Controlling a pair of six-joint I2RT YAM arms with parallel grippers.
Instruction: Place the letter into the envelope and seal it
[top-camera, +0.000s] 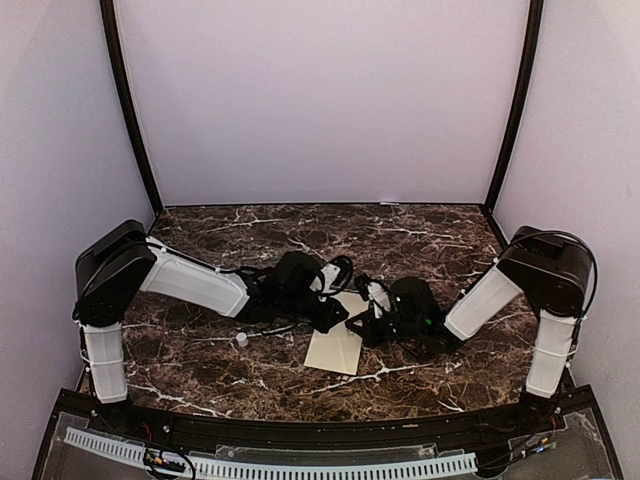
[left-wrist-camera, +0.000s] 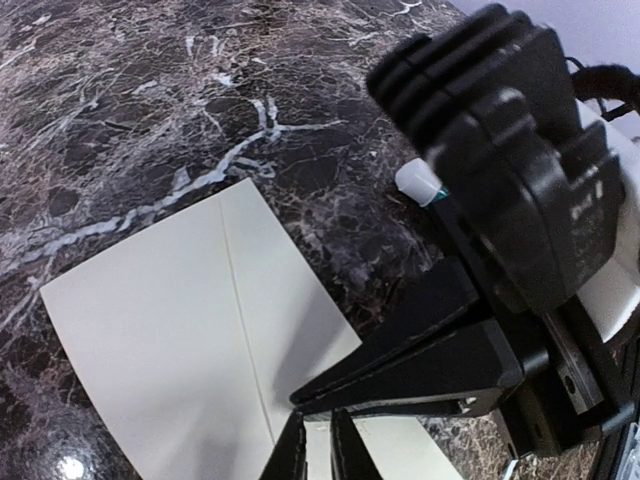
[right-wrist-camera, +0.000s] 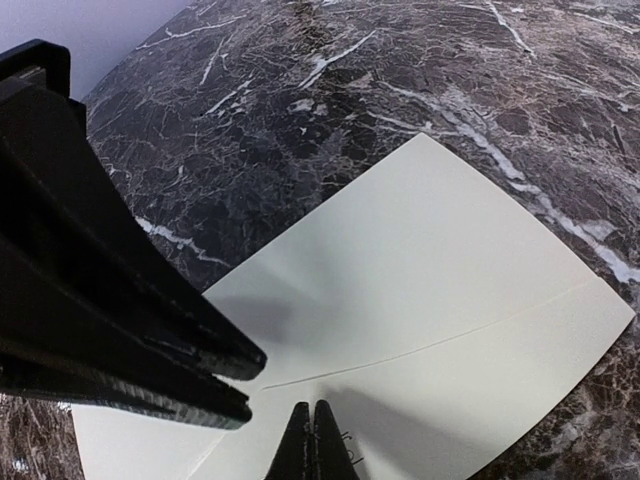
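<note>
**Three cameras, one shared sheet**

Your top camera looks down from above and behind the arm bases (top-camera: 105, 385), far enough back to take in the whole marble table (top-camera: 250, 225). Your two wrist cameras sit low and close, angled at the tabletop. All three share the envelope (top-camera: 335, 348) near centre.

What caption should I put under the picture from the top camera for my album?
Left claw and right claw meet over the cream envelope on a marble table.
</note>
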